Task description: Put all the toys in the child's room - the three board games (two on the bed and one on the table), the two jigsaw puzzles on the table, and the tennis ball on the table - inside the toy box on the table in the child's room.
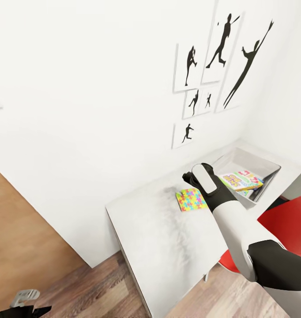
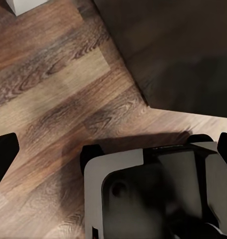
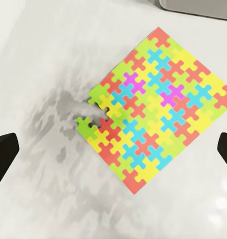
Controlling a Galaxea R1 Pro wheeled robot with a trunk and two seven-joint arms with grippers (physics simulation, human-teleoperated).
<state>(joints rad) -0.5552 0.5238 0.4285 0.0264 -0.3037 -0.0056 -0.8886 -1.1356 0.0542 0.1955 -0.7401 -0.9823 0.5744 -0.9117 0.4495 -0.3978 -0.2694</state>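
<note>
Puzzle flat on desk, right arm poised above

Jigsaw puzzle (image 3: 158,112) lies flat on the pale table (image 1: 159,247), near the toy box (image 1: 267,179), which already holds a printed board game (image 1: 241,179). Looks thin, light, fairly stiff; one corner piece sits partly detached, so it may shed bits if flexed. No raised edge to pinch from above. Likely best taken at one edge, or slid to the table's rim first. Right gripper (image 3: 113,149) hovers over it, fingers spread wide, holding nothing. Left gripper (image 2: 113,149) hangs low over wood floor (image 2: 68,99), fingers apart and empty. Red chair (image 1: 287,225) stands beside the table.
</note>
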